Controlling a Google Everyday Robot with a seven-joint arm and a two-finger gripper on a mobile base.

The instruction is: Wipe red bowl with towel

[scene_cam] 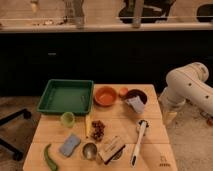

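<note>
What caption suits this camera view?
End effector hangs right of the wooden table; round orange-red bowl and pale cloth towel lie untouched.

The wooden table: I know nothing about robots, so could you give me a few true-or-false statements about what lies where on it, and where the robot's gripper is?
1. The towel lies at the dark bowl, not in the red bowl. True.
2. The red bowl sits inside the green tray. False: it stands on the table, just right of the tray.
3. The gripper is holding the towel. False: it hangs beside the table's right edge, apart from the towel.
4. The blue-grey sponge lies near the table's front left. True.
</note>
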